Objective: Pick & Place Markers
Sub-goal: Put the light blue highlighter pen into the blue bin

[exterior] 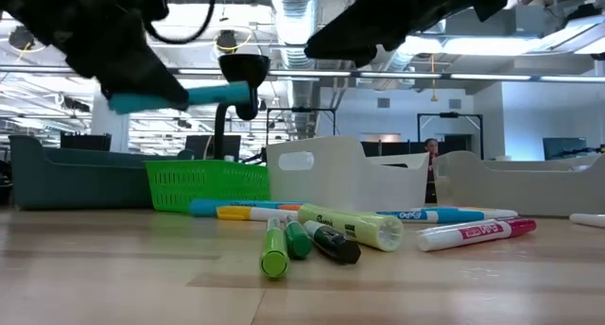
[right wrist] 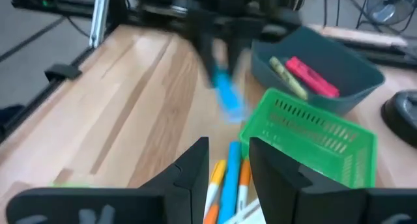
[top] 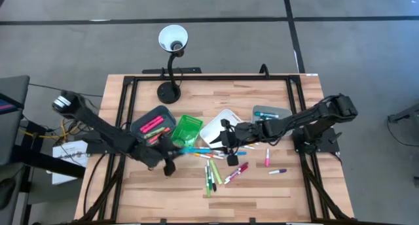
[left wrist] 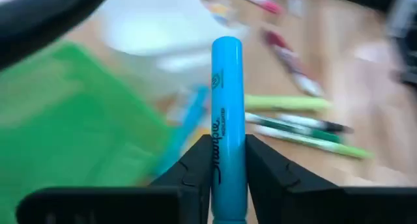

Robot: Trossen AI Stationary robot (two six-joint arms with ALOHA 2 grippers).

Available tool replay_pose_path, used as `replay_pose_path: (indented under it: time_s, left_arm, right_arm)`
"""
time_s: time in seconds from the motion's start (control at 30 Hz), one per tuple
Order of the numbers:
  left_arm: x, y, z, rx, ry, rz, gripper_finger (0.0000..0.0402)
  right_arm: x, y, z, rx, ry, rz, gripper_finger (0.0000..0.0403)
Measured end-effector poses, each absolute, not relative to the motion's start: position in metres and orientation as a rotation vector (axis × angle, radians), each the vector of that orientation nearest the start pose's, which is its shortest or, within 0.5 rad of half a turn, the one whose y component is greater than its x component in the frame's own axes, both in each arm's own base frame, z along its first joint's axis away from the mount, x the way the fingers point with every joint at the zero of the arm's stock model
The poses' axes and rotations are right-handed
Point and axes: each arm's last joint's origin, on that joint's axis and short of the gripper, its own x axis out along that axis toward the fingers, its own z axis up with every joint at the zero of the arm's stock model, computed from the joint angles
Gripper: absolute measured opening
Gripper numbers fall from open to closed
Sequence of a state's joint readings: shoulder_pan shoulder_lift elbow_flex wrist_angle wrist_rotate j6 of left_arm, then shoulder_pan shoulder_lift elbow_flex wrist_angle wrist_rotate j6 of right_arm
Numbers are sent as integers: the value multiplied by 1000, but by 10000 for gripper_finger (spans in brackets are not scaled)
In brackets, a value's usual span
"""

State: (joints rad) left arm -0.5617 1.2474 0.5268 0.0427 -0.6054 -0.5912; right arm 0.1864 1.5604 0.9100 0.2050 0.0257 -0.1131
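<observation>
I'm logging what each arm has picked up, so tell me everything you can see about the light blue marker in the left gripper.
The light blue marker is a smooth, plastic-looking pen of one colour, with dark printed lettering along its barrel and a rounded far end. The left gripper is shut on it, a dark finger pressing each side, and the marker sticks straight out past the fingertips. In the low view it hangs level above the table, near the green basket, touching nothing but the fingers.

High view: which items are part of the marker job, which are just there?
Job: blue marker clamped in left claw; loose markers on table; right claw over them.
Just there: lamp, green basket, dark bin, white bin.
</observation>
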Motion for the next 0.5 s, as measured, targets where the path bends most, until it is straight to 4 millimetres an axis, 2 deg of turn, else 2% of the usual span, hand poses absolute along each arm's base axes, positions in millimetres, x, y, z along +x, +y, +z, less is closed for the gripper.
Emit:
replay_pose_path:
  time_s: [0.13,0.3,0.4,0.5]
  left_arm:
    - [180,-85,193,-133,557,377,77]
    - [154,-56,196,-171,646,569,71]
    - [146,-45,188,-194,718,613,77]
    - [141,-37,172,-220,811,615,83]
  right_arm:
    - [330,61,225,-158,436,183,100]
    - [330,63,227,-157,422,186,100]
    - [330,62,226,-158,437,185,100]
    - [329,62,224,-133,455,180,100]
